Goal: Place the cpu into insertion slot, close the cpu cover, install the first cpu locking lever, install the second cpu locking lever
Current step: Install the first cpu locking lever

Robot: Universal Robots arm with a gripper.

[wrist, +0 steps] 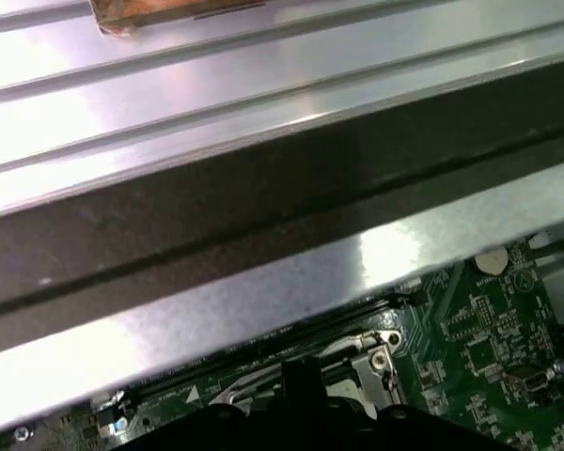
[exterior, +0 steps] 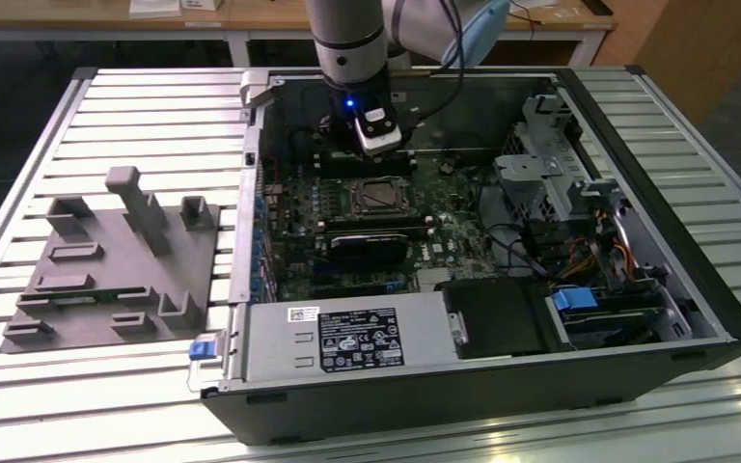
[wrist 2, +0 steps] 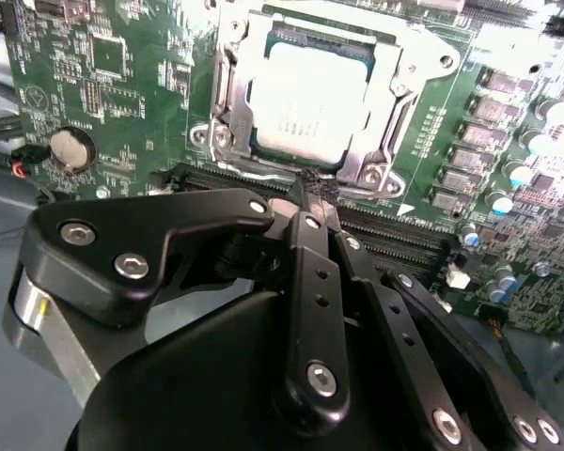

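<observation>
Gripper [wrist 2: 312,202]: black, jointed metal links with silver screw heads; the fingers are seen drawn together to a narrow tip in the second wrist view, with nothing held between them. The tip is placed just beside the socket's near edge, at a thin wire lever [wrist 2: 263,174] running along that edge; whether it is touched cannot be told.
Cpu [wrist 2: 305,94]: flat square chip with a dull, pale silvery top, seated in the slot and framed by the cover's window.
Cover [wrist 2: 233,89]: thin stamped silvery frame plate, laid flat over the chip's edges, with screw heads at its corners.
Slot [exterior: 380,197]: small square socket with a metal rim, set in the middle of the board, directly below the arm in the exterior view.
Board [wrist 2: 103,85]: green circuit board, densely covered with small parts; a round silver coin cell [wrist 2: 70,147] is set in it, well apart from the socket.
Case [exterior: 344,340]: open black and grey sheet-metal box lying on its side on a ribbed aluminium table [exterior: 151,106].
Fixture [exterior: 113,265]: grey blocky moulded tray with upright posts, at the exterior view's left of the case.
</observation>
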